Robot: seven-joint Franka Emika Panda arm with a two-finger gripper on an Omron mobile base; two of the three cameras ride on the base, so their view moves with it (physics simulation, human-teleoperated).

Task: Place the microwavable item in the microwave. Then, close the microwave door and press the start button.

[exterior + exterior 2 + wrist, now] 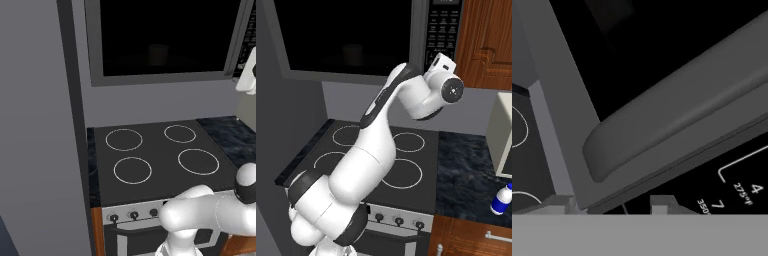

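Two base cameras look forward and down from behind the arm (371, 145), left and right, sharing the four-ring stove top (160, 155) and the microwave door (160, 40) above it. The hand camera sits tilted and very close to the door's bar handle (677, 120), the keypad panel (737, 185) at its edge.

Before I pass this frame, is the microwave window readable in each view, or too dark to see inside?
Left base view: the microwave door window is near black, with a faint tumbler-like shape behind it. Right base view: same dark window, dim shape; keypad panel lettering small and blurred. Hand view: door handle evenly lit, keypad digits legible.
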